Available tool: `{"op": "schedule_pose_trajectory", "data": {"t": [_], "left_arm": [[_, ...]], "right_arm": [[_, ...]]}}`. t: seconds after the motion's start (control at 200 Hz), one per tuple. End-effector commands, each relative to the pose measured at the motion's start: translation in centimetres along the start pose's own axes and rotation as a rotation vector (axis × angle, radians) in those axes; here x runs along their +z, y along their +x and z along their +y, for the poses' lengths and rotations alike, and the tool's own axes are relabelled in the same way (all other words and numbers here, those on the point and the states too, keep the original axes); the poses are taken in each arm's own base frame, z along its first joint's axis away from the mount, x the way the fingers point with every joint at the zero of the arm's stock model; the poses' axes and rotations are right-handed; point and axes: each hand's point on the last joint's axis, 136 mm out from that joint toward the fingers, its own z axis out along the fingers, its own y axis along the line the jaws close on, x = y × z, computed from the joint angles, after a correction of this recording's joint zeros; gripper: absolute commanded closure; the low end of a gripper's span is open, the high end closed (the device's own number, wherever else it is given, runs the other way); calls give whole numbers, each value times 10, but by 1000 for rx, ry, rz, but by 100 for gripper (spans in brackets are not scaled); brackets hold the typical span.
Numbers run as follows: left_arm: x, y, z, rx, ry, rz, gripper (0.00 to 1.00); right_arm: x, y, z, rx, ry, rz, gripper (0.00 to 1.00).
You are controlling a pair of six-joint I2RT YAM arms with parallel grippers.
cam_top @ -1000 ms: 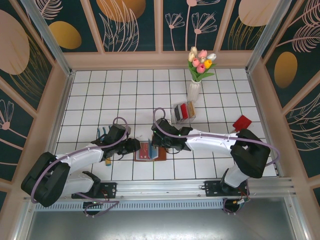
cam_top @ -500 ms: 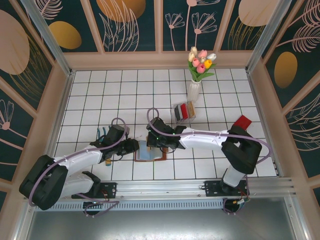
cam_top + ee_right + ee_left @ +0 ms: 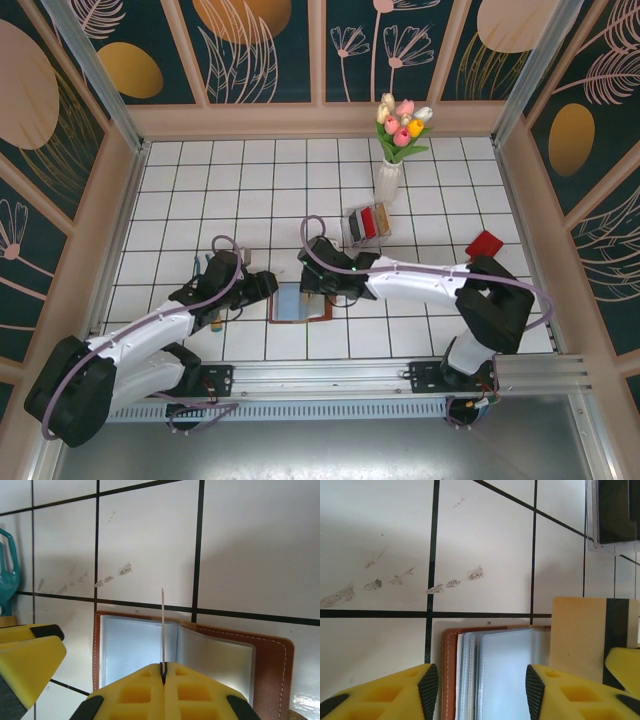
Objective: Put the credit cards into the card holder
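Observation:
The card holder (image 3: pixel 300 303) lies open on the tiles, brown leather (image 3: pixel 270 670) around clear grey pockets (image 3: pixel 502 675). My left gripper (image 3: pixel 264 290) is at its left edge. In the left wrist view the left gripper (image 3: pixel 481 690) is open, its black pads either side of the pocket pages. My right gripper (image 3: pixel 322 284) hangs over the holder's far side. It (image 3: pixel 162 667) is shut on a credit card (image 3: pixel 162 625), seen edge-on and upright above the pockets. The same card (image 3: pixel 577 640) shows a tan face with a dark stripe. More credit cards (image 3: pixel 368 222), red and dark, stand in a clear box.
A vase of tulips (image 3: pixel 389 170) stands behind the clear box (image 3: pixel 612 515). A red toy shovel (image 3: pixel 484 245) lies at the right, by the right arm's elbow. A teal object (image 3: pixel 7 565) lies left of the holder, near the left arm. Wooden walls ring the tiled floor.
The left gripper's jaws have opened wider and the arm has drawn back slightly. A grey pocket page now covers the red that showed in the holder. The right gripper has shifted only slightly with its card.

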Motion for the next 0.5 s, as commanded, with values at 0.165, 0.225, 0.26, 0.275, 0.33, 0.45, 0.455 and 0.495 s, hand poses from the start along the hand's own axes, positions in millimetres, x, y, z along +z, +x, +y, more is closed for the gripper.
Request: {"op": "schedule_pose_trajectory", "data": {"t": [0.165,0.225,0.26,0.275,0.33,0.45,0.455,0.495], "left_arm": [[14,20,1,12,28,110,43],[16,24,2,10,29,128,42],[17,26,3,11,30,137,42],[17,26,3,11,29,140,43],[18,29,5,10,25,152,44],[19,32,9,7,15,166,50],[19,32,8,7,16,166,50],[19,32,9,8,15,166,54]], "right_arm": [[6,15,0,96,-143,-3,100],[8,15,-1,117,-162,-13,100],[9,16,-3,128,-172,-18,100],[9,16,-2,133,-177,-20,100],[10,20,-2,147,-198,-3,100],[9,21,-2,179,-247,-12,100],[9,22,-2,180,-249,-10,100],[10,22,-1,183,-264,-10,100]]}}
